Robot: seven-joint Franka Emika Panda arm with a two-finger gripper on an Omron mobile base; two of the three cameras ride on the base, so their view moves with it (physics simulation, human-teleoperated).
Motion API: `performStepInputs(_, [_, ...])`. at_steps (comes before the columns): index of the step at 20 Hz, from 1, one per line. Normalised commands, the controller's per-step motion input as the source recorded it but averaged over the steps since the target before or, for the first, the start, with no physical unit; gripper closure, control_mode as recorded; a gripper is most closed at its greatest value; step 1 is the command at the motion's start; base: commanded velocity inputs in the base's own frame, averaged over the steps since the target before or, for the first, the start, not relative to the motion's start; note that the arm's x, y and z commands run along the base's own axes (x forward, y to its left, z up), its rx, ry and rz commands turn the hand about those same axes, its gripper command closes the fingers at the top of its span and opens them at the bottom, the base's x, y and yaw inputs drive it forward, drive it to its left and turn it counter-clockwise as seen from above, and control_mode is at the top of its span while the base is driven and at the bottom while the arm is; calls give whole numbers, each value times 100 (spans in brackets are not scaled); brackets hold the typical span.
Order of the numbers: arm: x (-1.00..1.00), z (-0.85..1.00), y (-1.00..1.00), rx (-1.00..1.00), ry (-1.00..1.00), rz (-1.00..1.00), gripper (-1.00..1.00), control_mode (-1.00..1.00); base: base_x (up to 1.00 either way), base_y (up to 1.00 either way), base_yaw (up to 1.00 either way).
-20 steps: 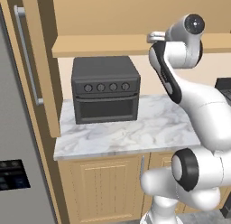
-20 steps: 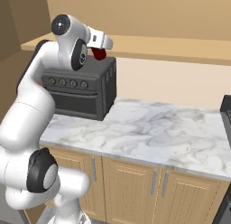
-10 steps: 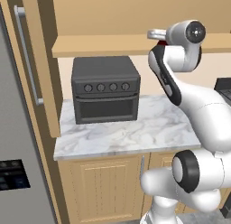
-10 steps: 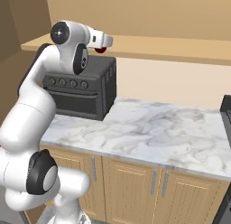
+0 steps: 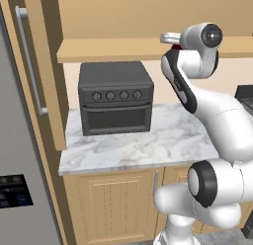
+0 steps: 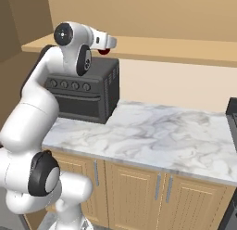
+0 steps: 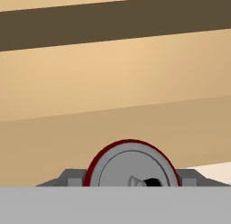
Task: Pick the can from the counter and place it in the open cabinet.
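Now the gripper [image 7: 131, 184] is clenched on the red can [image 7: 131, 166], held level with the open cabinet [image 6: 185, 50] shelf so it can slide in.

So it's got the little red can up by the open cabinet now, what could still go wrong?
Three things, I'd guess. The gripper holds the can right at the front edge of the cabinet shelf, so the can could bump that edge instead of clearing it. If it lets go too early, the can could drop onto the toaster oven or the counter. Also, a round can released tilted might roll.
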Motion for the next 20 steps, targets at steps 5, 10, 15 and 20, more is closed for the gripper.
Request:
performStepInputs(5, [26,0,0,0,1,0,100,-100,0,0,0])
performStepInputs(10, [26,0,0,0,2,0,100,-100,0,0,0])
performStepInputs(15, [22,0,0,0,0,0,100,-100,0,0,0])
performStepInputs(20, [26,0,0,0,1,0,100,-100,0,0,0])
